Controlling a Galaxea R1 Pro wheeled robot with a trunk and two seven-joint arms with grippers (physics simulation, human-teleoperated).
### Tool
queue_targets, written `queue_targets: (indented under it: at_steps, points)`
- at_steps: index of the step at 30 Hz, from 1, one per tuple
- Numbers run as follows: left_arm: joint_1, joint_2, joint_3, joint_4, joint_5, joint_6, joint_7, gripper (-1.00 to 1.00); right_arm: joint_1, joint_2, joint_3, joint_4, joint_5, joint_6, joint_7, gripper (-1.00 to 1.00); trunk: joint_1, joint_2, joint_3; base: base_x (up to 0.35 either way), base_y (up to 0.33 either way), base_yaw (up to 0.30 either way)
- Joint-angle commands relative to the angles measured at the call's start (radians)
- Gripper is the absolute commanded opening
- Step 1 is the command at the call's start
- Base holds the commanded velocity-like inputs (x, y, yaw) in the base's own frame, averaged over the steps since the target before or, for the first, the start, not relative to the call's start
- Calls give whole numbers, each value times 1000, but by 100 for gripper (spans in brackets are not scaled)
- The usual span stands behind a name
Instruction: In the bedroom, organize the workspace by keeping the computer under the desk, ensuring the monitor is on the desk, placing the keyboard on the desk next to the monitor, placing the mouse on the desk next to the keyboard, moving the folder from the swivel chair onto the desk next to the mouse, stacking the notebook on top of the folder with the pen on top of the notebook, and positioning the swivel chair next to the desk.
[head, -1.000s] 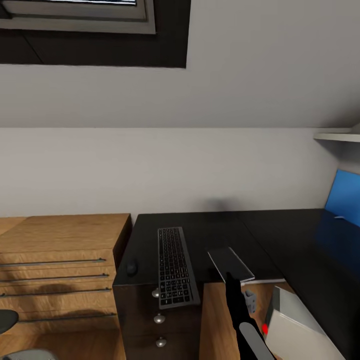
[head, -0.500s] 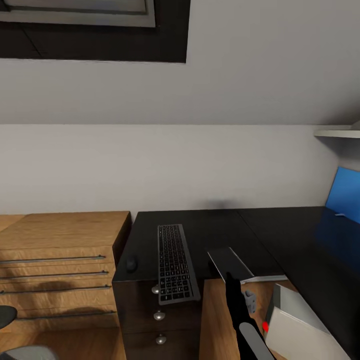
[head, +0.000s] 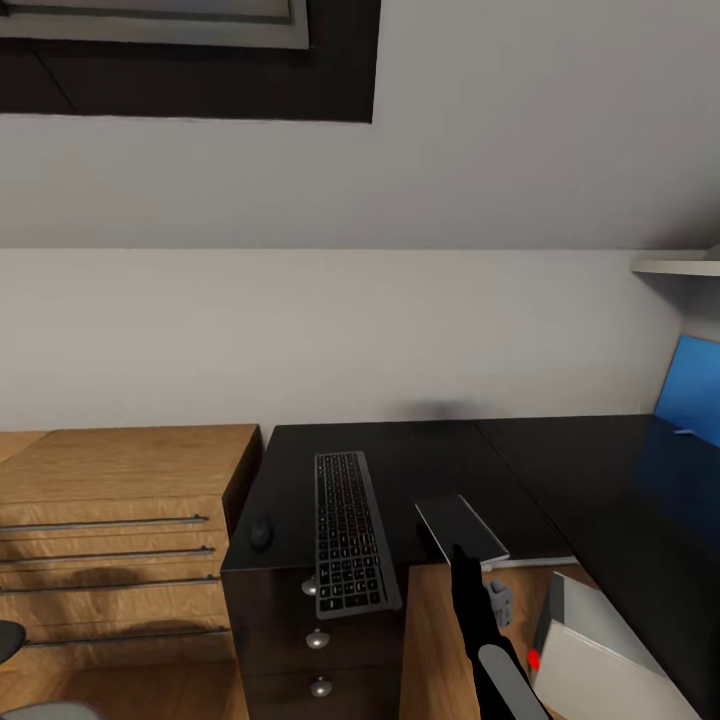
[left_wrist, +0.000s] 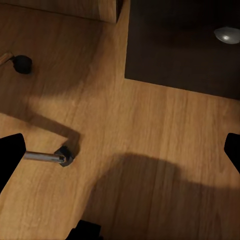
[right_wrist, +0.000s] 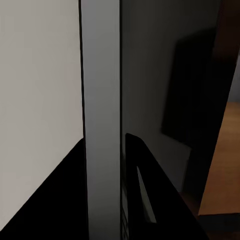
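The dark grey keyboard (head: 350, 530) lies on the black desk (head: 560, 480), one end past the front edge, and the mouse (head: 261, 535) sits just left of it. My right gripper (head: 458, 548) is raised at the desk's inner corner, shut on the flat grey notebook (head: 462, 526), whose pale edge (right_wrist: 101, 125) runs between the black fingers (right_wrist: 142, 190). The light grey computer (head: 600, 655) with its red dot stands under the desk. My left gripper (left_wrist: 120, 150) is open over the wooden floor by a chrome leg of the swivel chair (left_wrist: 45, 157). Its armrest (head: 8, 638) peeks in at far left.
A low light-wood shelf unit (head: 120, 520) adjoins the desk on the left. The black drawer unit (head: 320, 650) with round knobs is below the keyboard. The monitor with its blue screen stands at the desk's far right, under a white shelf (head: 680, 267).
The whole view has shifted slightly, so the camera moved. The notebook stays in my right gripper at the same spot by the desk corner.
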Motion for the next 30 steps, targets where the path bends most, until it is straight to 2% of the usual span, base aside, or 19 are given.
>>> queue_targets:
  at_steps: [1, 30]
  points:
    - [0, 0, -2, -2, 9, 3, 5, 100, -1, 0, 3, 1, -12, -5, 8, -100, 0, -1, -1, 22, 0, 0]
    - [0, -1, -2, -1, 7, 4, 5, 100, -1, -8, 3, 0, -12, -4, 6, -100, 0, -1, -1, 1, 0, 0]
